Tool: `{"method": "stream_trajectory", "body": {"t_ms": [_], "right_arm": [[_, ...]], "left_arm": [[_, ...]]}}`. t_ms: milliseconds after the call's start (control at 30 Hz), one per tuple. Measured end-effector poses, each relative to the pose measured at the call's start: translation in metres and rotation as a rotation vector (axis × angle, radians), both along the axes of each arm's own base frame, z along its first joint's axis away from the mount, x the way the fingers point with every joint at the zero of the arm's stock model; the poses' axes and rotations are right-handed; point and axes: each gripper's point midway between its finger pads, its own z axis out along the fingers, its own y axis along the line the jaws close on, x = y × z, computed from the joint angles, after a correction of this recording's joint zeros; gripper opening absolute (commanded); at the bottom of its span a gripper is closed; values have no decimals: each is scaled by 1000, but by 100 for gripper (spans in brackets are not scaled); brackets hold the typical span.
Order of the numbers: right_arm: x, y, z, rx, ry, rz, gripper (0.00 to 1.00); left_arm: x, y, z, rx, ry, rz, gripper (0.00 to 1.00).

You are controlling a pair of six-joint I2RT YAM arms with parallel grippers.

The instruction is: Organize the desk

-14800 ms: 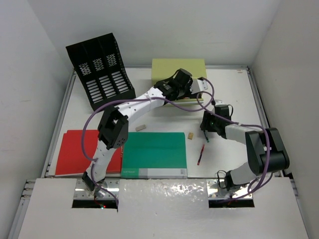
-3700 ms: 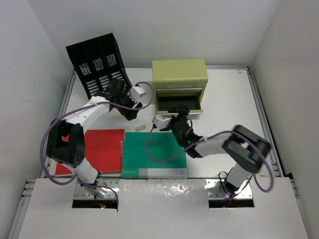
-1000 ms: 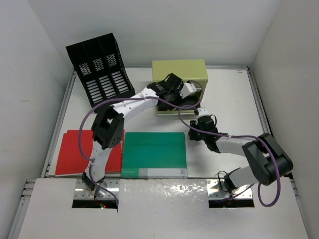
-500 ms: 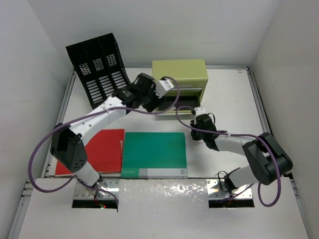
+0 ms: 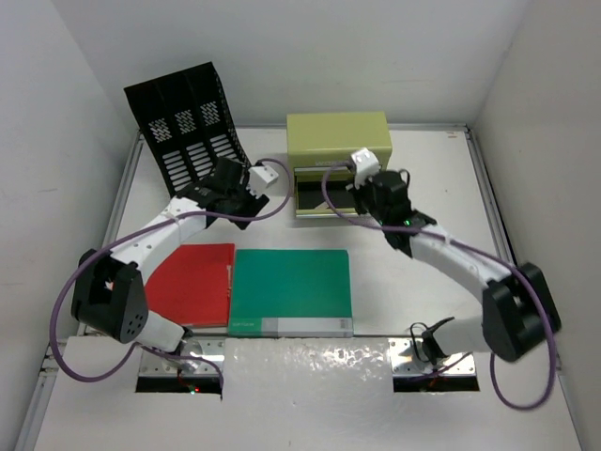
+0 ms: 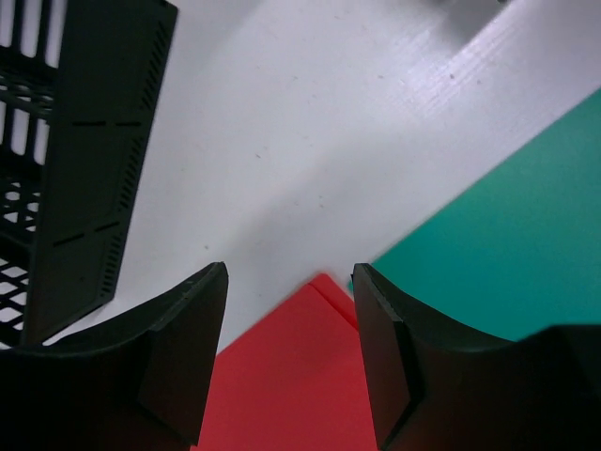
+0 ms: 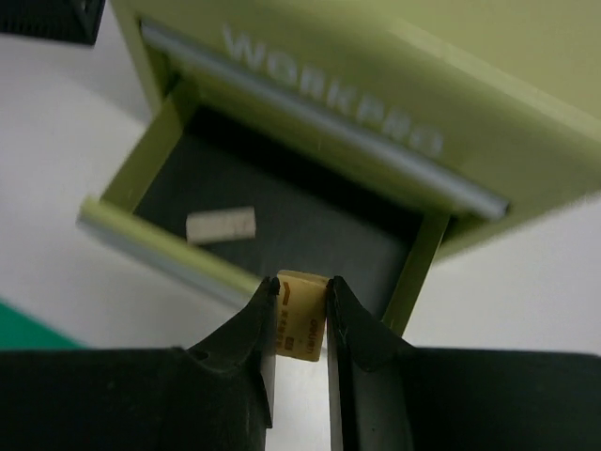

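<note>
The white desk (image 5: 423, 282) carries a green folder (image 5: 291, 291) and a red folder (image 5: 192, 282). An olive-green drawer box (image 5: 338, 141) stands at the back with its drawer (image 7: 282, 216) pulled open; a white eraser (image 7: 221, 225) lies inside. My right gripper (image 7: 300, 319) is shut on a small yellow eraser (image 7: 300, 315) and holds it just above the drawer's front edge (image 5: 376, 193). My left gripper (image 6: 286, 348) is open and empty, above the red folder's corner (image 6: 300, 376) beside the green folder (image 6: 507, 244).
A black mesh file rack (image 5: 188, 132) stands at the back left, close to my left gripper; it also shows in the left wrist view (image 6: 75, 141). Grey rails edge the desk, with white walls on three sides.
My left arm has drawn back from the drawer box to the left, over the red folder. My right gripper has risen from the desk to the open drawer with the yellow eraser.
</note>
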Motion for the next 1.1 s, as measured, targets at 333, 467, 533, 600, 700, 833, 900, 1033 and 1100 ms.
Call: {"method": "stream_trajectory", "body": {"t_ms": [333,467,533,600,700,833,900,1033,1100], "right_arm": [[86,49,-39,-234,47,187,19],[91,52,-55,-296,83,234,41],[93,53,-56,-318,88,250,47],[95,53,-57,-333,92,260,56],[95,52,-56,-352,99,271,58],[87,49,-56,-356,117,274,40],[74,45,-48,-327,103,272,19],[33,44,-28,-197,47,301,0],[17,48,-28,-142,46,321,0]], "left_arm": [[4,16,-1,-6,-19,42,54],[2,20,-5,-3,-9,50,54],[3,20,-4,-6,-13,49,54],[4,19,-4,-9,-16,49,54],[4,19,-4,-12,-17,47,54],[4,18,-4,-15,-17,45,54],[4,18,-4,-14,-18,43,54],[4,17,-3,-18,-18,40,54],[4,17,-4,-20,-16,38,54]]}}
